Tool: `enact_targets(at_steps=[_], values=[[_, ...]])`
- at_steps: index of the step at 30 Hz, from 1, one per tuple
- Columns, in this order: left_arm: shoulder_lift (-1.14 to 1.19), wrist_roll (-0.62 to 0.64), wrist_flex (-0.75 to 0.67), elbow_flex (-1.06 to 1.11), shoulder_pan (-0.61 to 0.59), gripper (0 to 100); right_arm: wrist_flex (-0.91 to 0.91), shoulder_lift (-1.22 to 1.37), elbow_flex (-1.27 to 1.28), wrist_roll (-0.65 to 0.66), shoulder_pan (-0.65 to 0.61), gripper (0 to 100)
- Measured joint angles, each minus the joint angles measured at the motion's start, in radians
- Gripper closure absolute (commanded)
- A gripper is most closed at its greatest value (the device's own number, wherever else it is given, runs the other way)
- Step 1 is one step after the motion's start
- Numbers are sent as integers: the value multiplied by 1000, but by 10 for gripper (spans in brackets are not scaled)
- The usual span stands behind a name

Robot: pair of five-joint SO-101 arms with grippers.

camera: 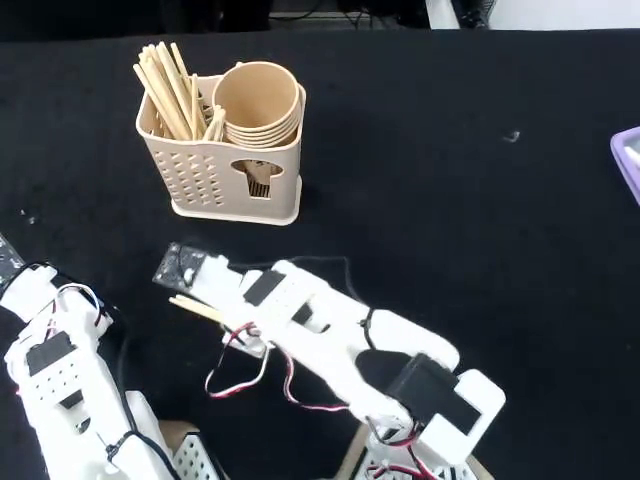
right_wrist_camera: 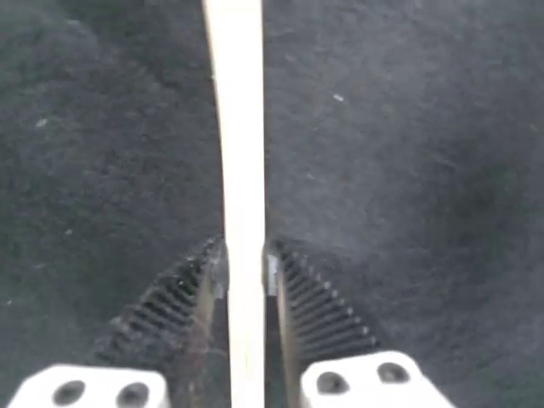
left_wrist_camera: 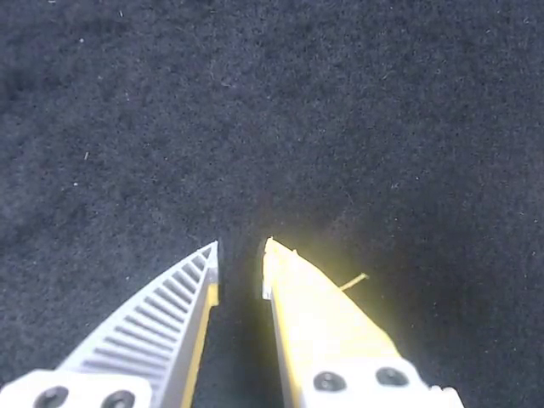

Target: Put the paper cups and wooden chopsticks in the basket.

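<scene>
Right gripper (right_wrist_camera: pixel 245 255) is clamped on a pair of wooden chopsticks (right_wrist_camera: pixel 238 127), which stick out well past the jaw tips. In the high view the chopsticks sit low over the black table cloth (camera: pixel 450 200) beside the right arm (camera: pixel 330 330), well apart from the basket (camera: pixel 222 170); can't tell if they are clear of the cloth. Main risk, as I judge it: the long overhang can pivot or slip in the pinch during the lift and tilt, so the sticks arrive skewed. The basket's chopstick compartment already holds a fanned bundle of chopsticks (camera: pixel 168 85), so the incoming tips may jam on them or on the rim, bounce out, or shove the light basket over. The stacked paper cups (camera: pixel 258 100) in the next compartment are touching the bundle, so a bad angle could land the sticks in the cups instead. Left gripper (left_wrist_camera: pixel 240 251) has its jaws a narrow gap apart with nothing between, over bare cloth; the left arm (camera: pixel 55 370) is at the near left, off the route. Loose red and white cables (camera: pixel 250 370) hang by the right arm and could snag. A purple thing (camera: pixel 628 160) is at the far right edge, well apart. Nothing lies between the held chopsticks and the basket.
</scene>
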Motion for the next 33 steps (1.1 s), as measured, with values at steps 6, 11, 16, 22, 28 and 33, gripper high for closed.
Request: enact_targets(at_steps=[6, 11, 16, 22, 28, 33], values=[[0, 0, 0, 0, 0, 909, 3, 0, 0, 0, 60, 988], [0, 0, 0, 0, 0, 909, 114, -77, -20, 0, 86, 988], [0, 0, 0, 0, 0, 909, 318, -359, -80, 2, 91, 987], [0, 0, 0, 0, 0, 909, 282, -686, -143, 2, 91, 987], [0, 0, 0, 0, 0, 909, -236, -752, -124, -6, 121, 988], [0, 0, 0, 0, 0, 909, -726, -660, -133, -132, 149, 987]])
